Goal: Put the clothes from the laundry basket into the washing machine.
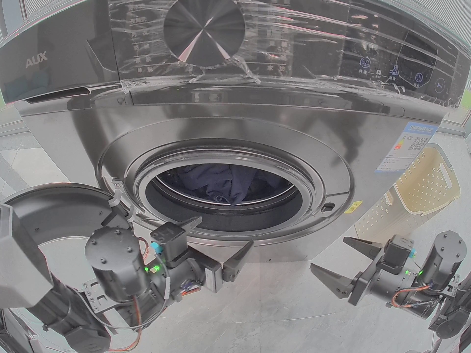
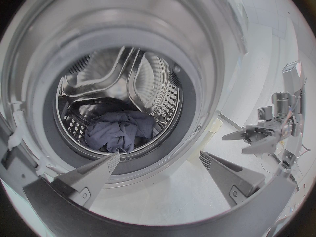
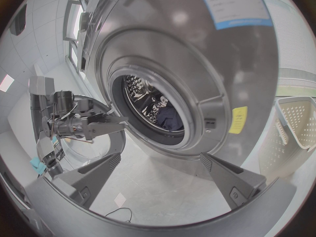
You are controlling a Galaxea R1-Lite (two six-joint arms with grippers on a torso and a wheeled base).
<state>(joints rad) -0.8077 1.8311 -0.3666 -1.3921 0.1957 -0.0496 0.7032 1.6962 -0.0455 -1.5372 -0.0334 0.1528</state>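
Bright, even indoor light fills all three views. Glare streaks cross the taped control panel (image 1: 294,40) of the washing machine (image 1: 235,123) at the upper centre of the head view. The steel drum (image 2: 148,79) glints, while the dark clothes (image 2: 115,132) inside lie in shade. Soft shadows fall on the pale floor (image 1: 274,310). Both wrist views bow strongly, with black corners.

— What do we see apart from the job itself?
— Pale tiled floor (image 1: 274,315) across the bottom of the head frame.
— We also spot a thin dark cable (image 3: 119,209) looped on it, and a window (image 3: 74,27) in the tiled wall (image 3: 36,27).
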